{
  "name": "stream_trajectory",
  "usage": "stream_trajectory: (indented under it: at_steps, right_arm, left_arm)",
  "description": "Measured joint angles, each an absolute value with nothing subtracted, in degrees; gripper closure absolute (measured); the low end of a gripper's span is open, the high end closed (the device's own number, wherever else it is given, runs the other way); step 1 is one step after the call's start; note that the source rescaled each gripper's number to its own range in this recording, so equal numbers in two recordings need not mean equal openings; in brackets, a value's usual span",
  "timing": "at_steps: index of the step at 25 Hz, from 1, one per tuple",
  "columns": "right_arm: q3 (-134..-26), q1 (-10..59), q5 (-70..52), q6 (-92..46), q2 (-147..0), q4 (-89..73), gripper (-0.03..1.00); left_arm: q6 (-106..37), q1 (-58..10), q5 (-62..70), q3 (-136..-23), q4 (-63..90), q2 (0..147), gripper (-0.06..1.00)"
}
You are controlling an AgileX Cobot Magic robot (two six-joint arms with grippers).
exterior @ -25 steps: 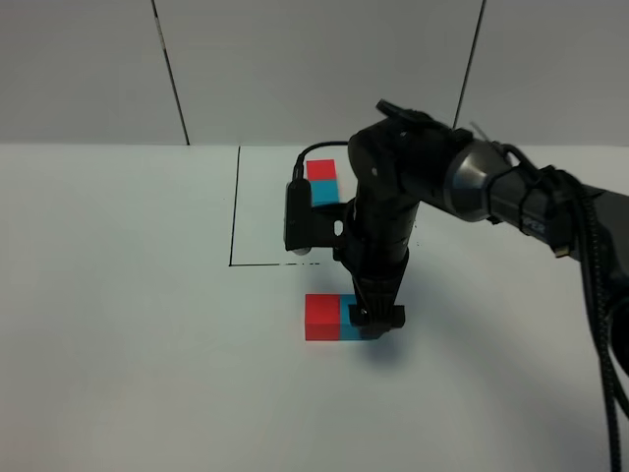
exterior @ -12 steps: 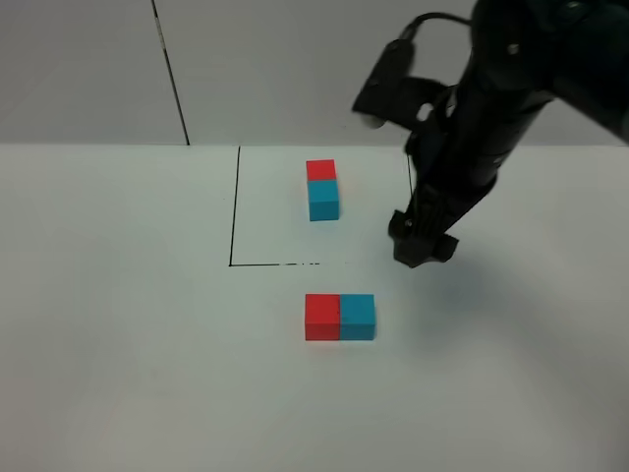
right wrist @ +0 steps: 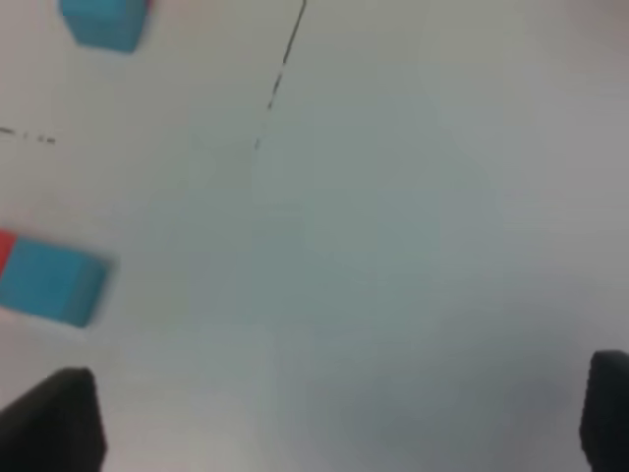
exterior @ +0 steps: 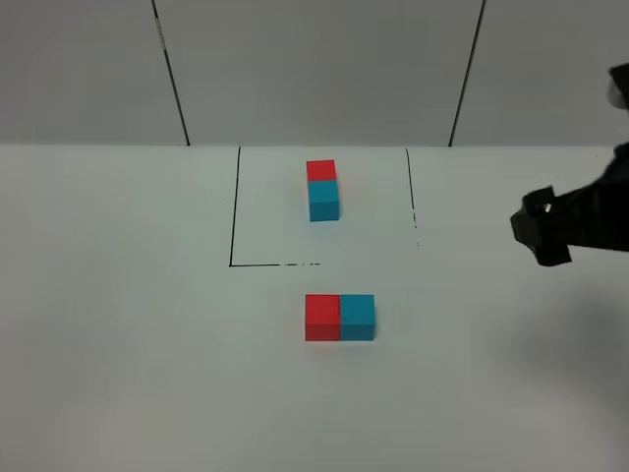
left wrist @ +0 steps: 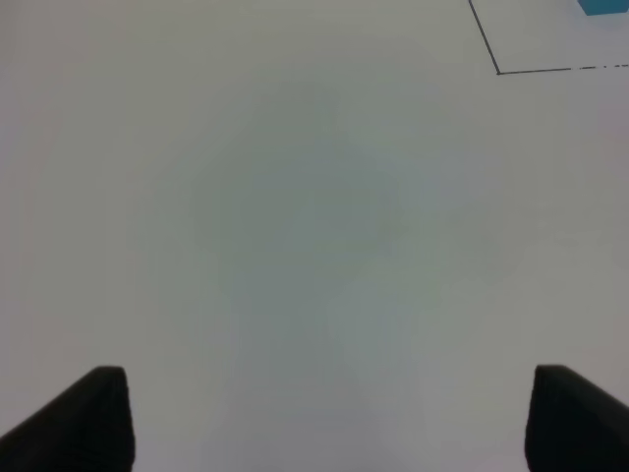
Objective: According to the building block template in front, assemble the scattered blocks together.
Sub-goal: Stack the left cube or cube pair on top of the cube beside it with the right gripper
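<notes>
Right tool (exterior: 543, 229), jaws spread, hangs well apart from the scattered blocks (exterior: 339, 318).

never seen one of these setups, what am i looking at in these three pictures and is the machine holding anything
This is a robot with two arms, each ending in a two-fingered gripper. The wide picture comes from a camera mounted high above a white table. The other two come from small cameras on the arms' wrists, looking past the dark fingertips at the table.

In the wide picture only the right gripper shows, at the right edge. The left gripper appears only in its own wrist view. Both are open and hold nothing.

On the table, inside a drawn black outline, sits the building block template, a red and teal pair. Nearer the camera lie a red cube and a teal cube, side by side and touching.
</notes>
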State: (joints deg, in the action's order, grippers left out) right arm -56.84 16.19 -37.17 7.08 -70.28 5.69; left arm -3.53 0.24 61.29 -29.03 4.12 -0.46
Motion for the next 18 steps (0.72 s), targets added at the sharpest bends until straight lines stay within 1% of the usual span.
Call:
stream_trajectory:
  at_steps: [3, 6, 9, 12, 14, 18]
  right_arm:
    - [-51.82, 16.13, -35.76, 10.74, -66.29, 8.65, 0.03]
    - [-51.29, 16.13, -36.74, 11.02, -66.08, 10.16, 0.03]
    - [-52.24, 16.13, -37.72, 7.99, -67.63, 10.32, 0.03]
    - [-57.63, 16.13, -41.40, 1.89, -72.17, 9.49, 0.03]
    - [-62.49, 16.54, -44.95, -4.84, -76.33, 8.34, 0.03]
    - [-74.34, 20.27, -51.94, -20.05, -87.67, 7.63, 0.03]
  left_arm:
    - [-3.46, 0.24, 61.29, -29.03, 4.12, -0.46, 0.06]
    - [-3.41, 0.24, 61.29, -29.03, 4.12, -0.46, 0.06]
    - [-3.46, 0.24, 61.29, -29.03, 4.12, -0.46, 0.06]
    - [-3.46, 0.24, 61.29, -29.03, 4.12, -0.46, 0.06]
    - [-3.46, 0.24, 61.29, -29.03, 4.12, -0.46, 0.06]
    - [-3.46, 0.24, 61.29, -29.03, 4.12, -0.46, 0.06]
